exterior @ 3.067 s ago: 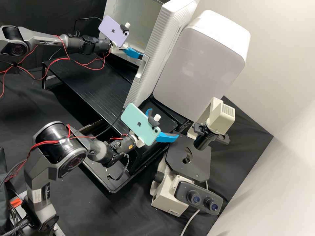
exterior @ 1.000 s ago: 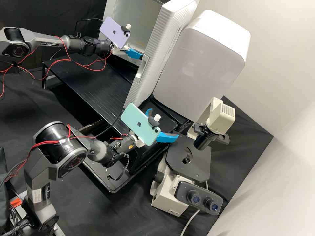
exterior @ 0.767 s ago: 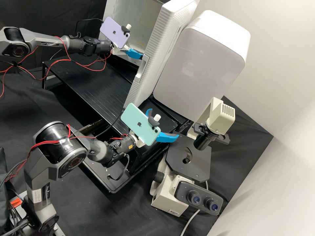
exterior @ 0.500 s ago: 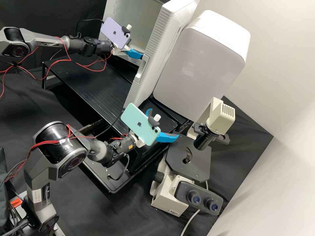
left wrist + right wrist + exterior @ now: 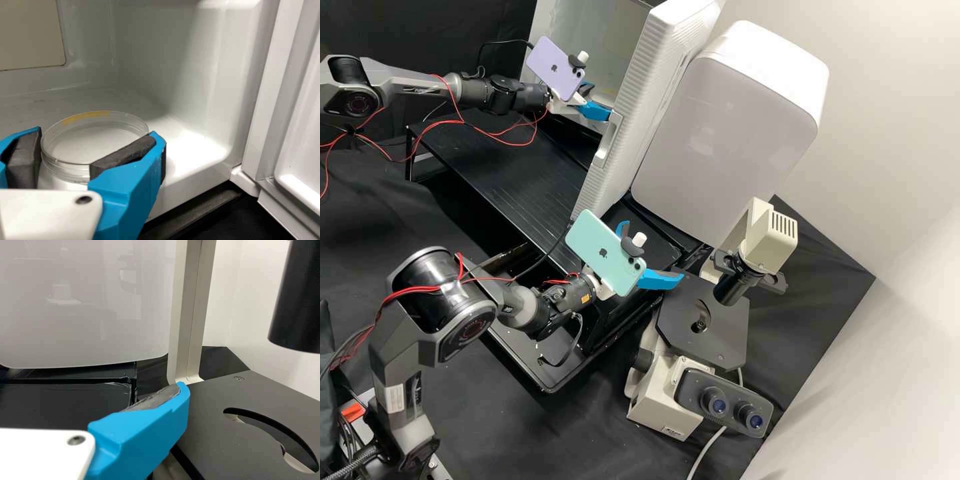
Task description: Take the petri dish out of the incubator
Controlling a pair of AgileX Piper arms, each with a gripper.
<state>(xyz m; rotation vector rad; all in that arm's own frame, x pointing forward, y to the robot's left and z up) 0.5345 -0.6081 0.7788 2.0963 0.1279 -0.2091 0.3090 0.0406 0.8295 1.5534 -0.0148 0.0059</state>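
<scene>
Left arm (image 5: 420, 83): at ten o'clock in the high view; slim dark grey links, a grey elbow housing with a round black cap, red cables (image 5: 447, 110) looping along it.
Right arm (image 5: 440, 313): at seven o'clock; bulky dark grey shoulder, glossy black drum joint, red wires (image 5: 420, 291) across it, a black cable (image 5: 570, 347) hanging under the wrist, a pale label (image 5: 395, 398) on the column.
Left claw (image 5: 593, 100): white body with one dark screw (image 5: 83, 199), bright blue fingers, dark grey pads (image 5: 122, 152).
Right claw (image 5: 651, 252): the same white and blue.
Wrist phones: lilac phone (image 5: 553, 59) on the left arm, mint phone (image 5: 603, 252) on the right, each in a black clamp with a white knob.
</scene>
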